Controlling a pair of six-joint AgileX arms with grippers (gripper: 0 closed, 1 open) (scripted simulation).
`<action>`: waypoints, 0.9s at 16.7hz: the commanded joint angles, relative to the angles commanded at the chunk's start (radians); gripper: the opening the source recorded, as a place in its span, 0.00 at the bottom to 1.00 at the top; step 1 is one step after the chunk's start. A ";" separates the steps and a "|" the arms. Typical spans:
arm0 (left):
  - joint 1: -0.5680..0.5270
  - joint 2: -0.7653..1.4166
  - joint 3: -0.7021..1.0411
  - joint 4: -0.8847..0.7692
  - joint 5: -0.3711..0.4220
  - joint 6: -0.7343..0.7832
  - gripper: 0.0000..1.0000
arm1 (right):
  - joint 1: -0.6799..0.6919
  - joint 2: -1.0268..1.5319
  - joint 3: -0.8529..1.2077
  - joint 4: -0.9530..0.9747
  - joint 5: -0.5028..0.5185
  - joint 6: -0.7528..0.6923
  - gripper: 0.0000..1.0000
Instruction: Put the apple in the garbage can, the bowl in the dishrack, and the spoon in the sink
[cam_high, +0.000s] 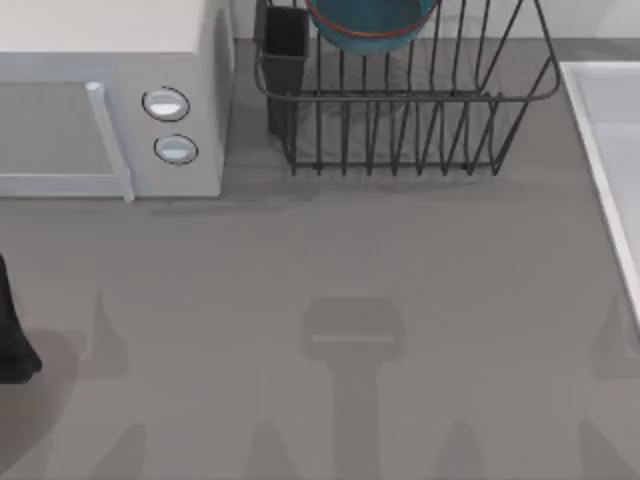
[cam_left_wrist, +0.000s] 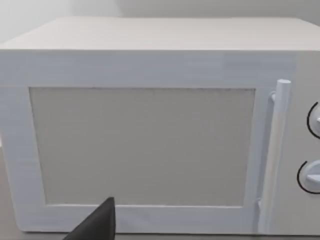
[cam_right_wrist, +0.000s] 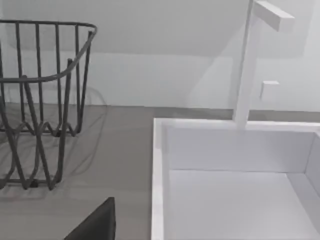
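Looking down from above, we see the bowl (cam_high: 372, 25) sitting inside the dishrack (cam_high: 400, 110) at the far edge of the table (cam_high: 330, 270), its teal body and reddish rim showing between the upright bars, with the black cutlery cup (cam_high: 286, 50) at the rack's left corner. To the left of the rack stands the white microwave (cam_high: 110, 100), its two round knobs (cam_high: 166, 104) facing us beside the door handle. The sink (cam_high: 610, 150) runs along the table's right edge, its pale rim raised above the grey surface. Our left arm (cam_high: 12, 330) shows as a dark shape at the table's left edge, in front of the microwave; its wrist view faces the microwave door (cam_left_wrist: 142, 145) squarely, with one dark finger (cam_left_wrist: 97, 225) in the frame, and we cannot tell how that gripper stands. Our right wrist view looks over the sink basin (cam_right_wrist: 235, 200) and its white faucet (cam_right_wrist: 250, 65), with the rack's end (cam_right_wrist: 45, 100) standing on the table beside the sink, apart from it; one dark finger (cam_right_wrist: 97, 225) shows there too, and again we cannot tell that gripper's opening
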 joint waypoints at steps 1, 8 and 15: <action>0.000 0.000 0.000 0.000 0.000 0.000 1.00 | -0.018 0.043 0.034 -0.037 -0.001 -0.023 1.00; 0.000 0.000 0.000 0.000 0.000 0.000 1.00 | -0.215 0.605 0.380 -0.440 0.001 -0.271 1.00; 0.000 0.000 0.000 0.000 0.000 0.000 1.00 | -0.412 1.172 0.722 -0.840 0.008 -0.516 1.00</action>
